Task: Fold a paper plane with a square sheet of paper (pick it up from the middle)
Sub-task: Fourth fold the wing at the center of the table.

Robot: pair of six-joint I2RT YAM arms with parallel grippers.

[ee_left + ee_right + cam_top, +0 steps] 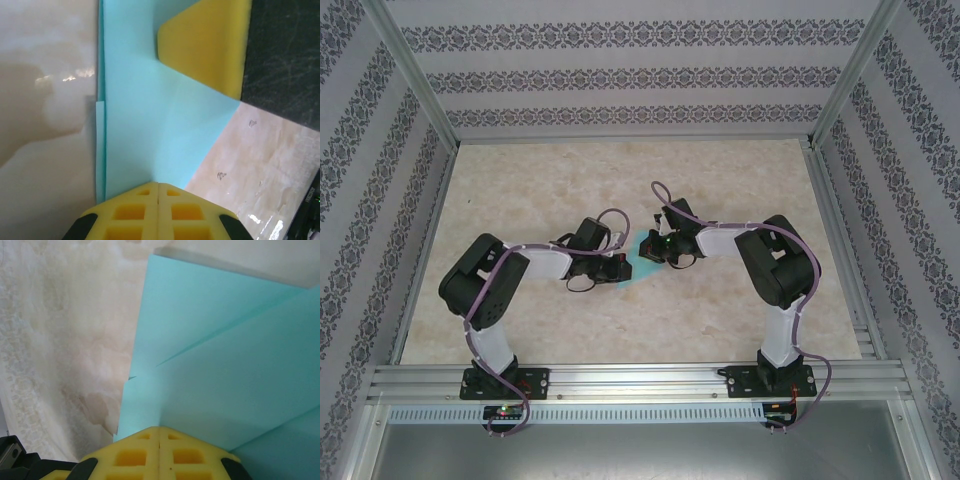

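Top view: both arms reach inward and meet at mid-surface. Paper lies flat there, a small teal patch between left claw and right claw. The claws' own fingers are too small to read here.

Left wrist: left claw has its yellow fingers together, seam closed, tips at the near edge of the paper. Cannot tell whether a layer is pinched. The paper is folded: a straight doubled edge on the left, a slanted edge on the right, a faint crease up the middle. A yellow finger of the right claw rests on the far part of the paper.

Right wrist: right claw is likewise together, tips on the paper. Overlapping layers show here, with slanting fold edges and a small step in the left edge.

Surface: beige, marbled, glossy in the wrist views. Walls carry banded floral wallpaper. Aluminium posts stand at the corners, and a rail at the near edge holds the arm bases.
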